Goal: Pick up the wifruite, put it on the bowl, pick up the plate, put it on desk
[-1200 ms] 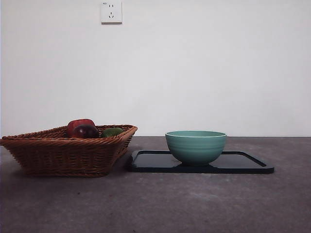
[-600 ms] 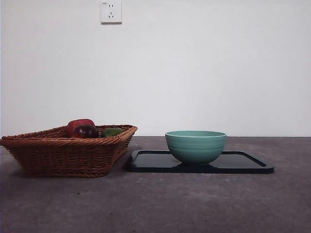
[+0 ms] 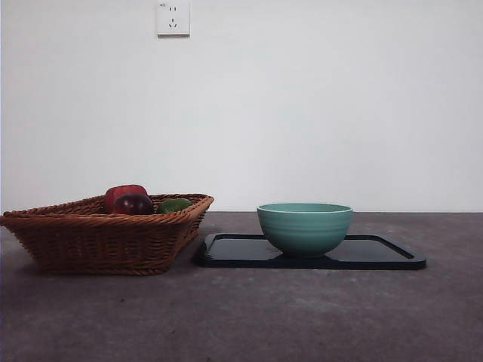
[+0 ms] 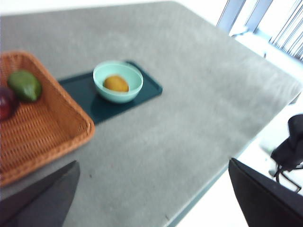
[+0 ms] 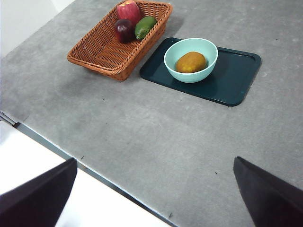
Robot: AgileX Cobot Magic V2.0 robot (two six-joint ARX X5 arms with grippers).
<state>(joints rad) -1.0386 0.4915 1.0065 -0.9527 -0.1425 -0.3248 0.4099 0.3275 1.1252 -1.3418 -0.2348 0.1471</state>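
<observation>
Front view: the bowl (image 3: 304, 228) stands on the tray (image 3: 392, 258), which lies flat on the desk (image 3: 241, 317); no arm shows.

Left wrist view: the fruit (image 4: 116, 83) lies inside the bowl; left gripper (image 4: 154, 198) parted, empty, well back.

Right wrist view: right gripper (image 5: 154, 198) parted, empty, facing the tray's long side; neither arm is clearly nearer.

The bowl (image 5: 191, 59) is mint-green, with faint horizontal ridges on its outer wall (image 3: 304, 228). The wifruite (image 5: 191, 62) inside it is brown-orange. The plate (image 5: 232, 75) under the bowl is dark teal, near black in the front view. The basket (image 5: 106, 52) is woven, orange-brown wicker. It contains a red fruit (image 5: 129, 9), a dark purple fruit (image 5: 124, 29) and a green fruit (image 5: 145, 27). The desk (image 5: 156, 142) is mottled dark grey.
</observation>
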